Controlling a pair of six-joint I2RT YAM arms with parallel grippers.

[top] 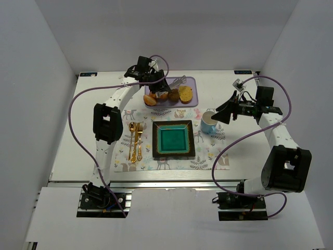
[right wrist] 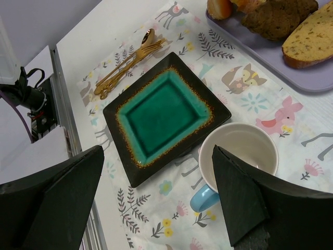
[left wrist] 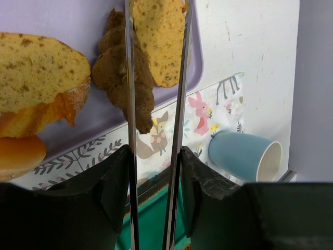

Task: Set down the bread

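Observation:
The bread (left wrist: 158, 41), a golden-yellow slice with a brown crust, lies on the lilac tray (left wrist: 62, 21) between the two blades of the metal tongs (left wrist: 179, 104). It also shows in the top view (top: 186, 94) and in the right wrist view (right wrist: 312, 36). My left gripper (left wrist: 154, 156) holds the tongs and hangs over the tray's near edge (top: 157, 83). The tong tips show over the back of the tray, but I cannot tell whether they pinch the bread. The square green plate (top: 174, 125) is empty. My right gripper (right wrist: 158, 151) is open and empty above the blue cup.
A dark brown bun (left wrist: 117, 73), a second larger slice (left wrist: 36, 73) and an orange roll (left wrist: 18, 153) share the tray. A blue cup (top: 208, 122) stands right of the plate, under my right gripper. Gold cutlery (top: 135, 140) lies left of the plate on the patterned mat.

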